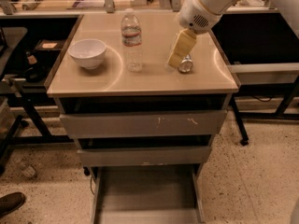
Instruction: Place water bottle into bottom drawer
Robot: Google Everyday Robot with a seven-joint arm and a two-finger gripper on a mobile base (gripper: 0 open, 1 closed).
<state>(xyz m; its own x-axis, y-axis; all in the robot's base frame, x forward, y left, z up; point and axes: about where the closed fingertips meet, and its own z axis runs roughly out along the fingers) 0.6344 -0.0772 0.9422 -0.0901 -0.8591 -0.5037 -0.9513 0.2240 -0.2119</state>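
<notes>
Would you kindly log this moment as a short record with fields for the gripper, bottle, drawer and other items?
gripper: over the cabinet top, right side, in front of the can
water bottle: upright on the top, left of the gripper, not held
bottom drawer: pulled open, bottle not in it
bowl: white, left of the bottle
can: on its side, partly hidden

Gripper (pixel 174 59) at can (pixel 186 65), near upright water bottle (pixel 131 38)
</notes>
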